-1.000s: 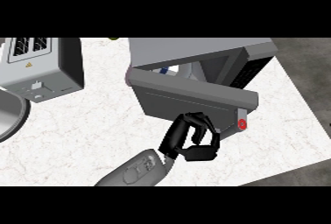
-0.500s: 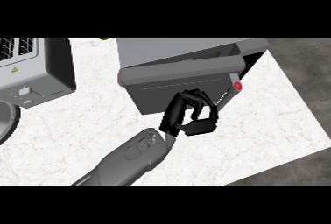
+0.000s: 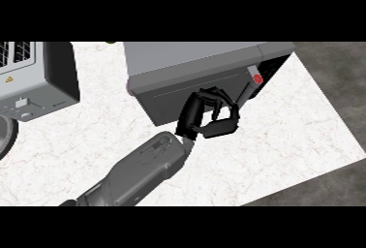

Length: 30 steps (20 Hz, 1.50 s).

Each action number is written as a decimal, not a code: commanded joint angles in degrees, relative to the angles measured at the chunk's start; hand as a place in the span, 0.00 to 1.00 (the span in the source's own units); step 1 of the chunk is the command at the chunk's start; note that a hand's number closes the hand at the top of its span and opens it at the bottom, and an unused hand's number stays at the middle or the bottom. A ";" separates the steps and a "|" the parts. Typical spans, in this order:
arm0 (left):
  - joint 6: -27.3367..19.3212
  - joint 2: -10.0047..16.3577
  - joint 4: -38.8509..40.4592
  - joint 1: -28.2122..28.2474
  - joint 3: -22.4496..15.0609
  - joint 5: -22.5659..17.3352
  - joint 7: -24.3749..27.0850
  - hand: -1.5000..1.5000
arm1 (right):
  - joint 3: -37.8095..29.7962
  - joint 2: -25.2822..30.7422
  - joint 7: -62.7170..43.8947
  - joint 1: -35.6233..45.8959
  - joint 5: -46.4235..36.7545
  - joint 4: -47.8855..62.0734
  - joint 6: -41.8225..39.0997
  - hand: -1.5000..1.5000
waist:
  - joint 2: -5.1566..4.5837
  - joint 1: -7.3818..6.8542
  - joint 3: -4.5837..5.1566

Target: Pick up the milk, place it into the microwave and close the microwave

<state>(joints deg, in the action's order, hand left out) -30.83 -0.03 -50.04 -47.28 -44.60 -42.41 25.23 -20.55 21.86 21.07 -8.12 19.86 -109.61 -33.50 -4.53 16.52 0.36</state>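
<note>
I saw a white marbled counter point(image 3: 286, 145) filling most of the view, with its right edge running at a slant from far to near. Beyond that edge lay dark grey floor point(image 3: 337, 72). At the far left stood a grey boxy appliance point(image 3: 43, 82), with a slotted grille point(image 3: 14, 51) on its top face and a small yellow warning label point(image 3: 8, 78) below it. Just near of it, a dark curved rim point(image 3: 6, 138) showed at the left edge; I could not tell what it belonged to. A small green thing point(image 3: 111, 42) peeked in at the far edge.
</note>
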 commanded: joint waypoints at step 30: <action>1.59 0.03 7.56 -6.95 0.38 -11.21 11.42 1.00 | -8.42 12.87 -4.58 9.88 4.68 7.57 -0.68 0.00 | -0.94 1.48 -0.29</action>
<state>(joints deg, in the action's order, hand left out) -30.07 -0.02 -47.08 -48.63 -47.27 -52.53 37.25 -27.98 32.82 16.55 1.17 25.42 -102.71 -33.79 -4.87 17.45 -0.01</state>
